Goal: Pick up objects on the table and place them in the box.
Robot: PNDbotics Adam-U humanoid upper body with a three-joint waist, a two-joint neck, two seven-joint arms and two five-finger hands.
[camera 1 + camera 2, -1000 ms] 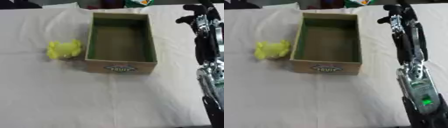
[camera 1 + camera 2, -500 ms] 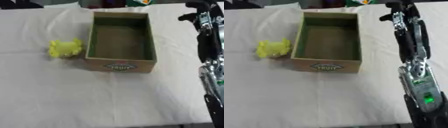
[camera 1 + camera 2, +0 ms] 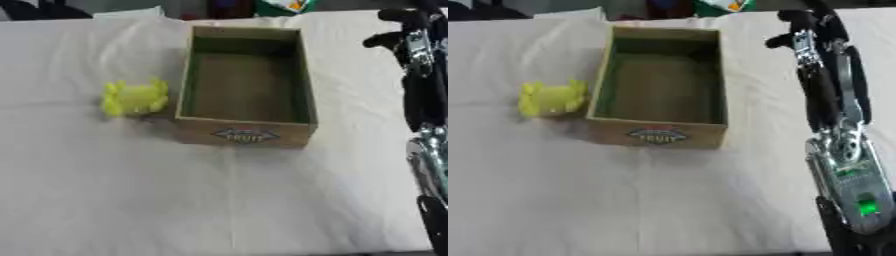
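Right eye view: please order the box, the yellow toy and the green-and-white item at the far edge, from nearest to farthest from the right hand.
1. Green-and-white item, far edge, left of the right hand.
2. Box, table middle.
3. Yellow toy, left of the box.

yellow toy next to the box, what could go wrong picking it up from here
The yellow toy lies a small gap away from the left wall of the box, so fingers may have little room on that side and could nudge the box. The right hand is at the far right of the table, so reaching the toy means crossing over the open box and possibly catching its rim.
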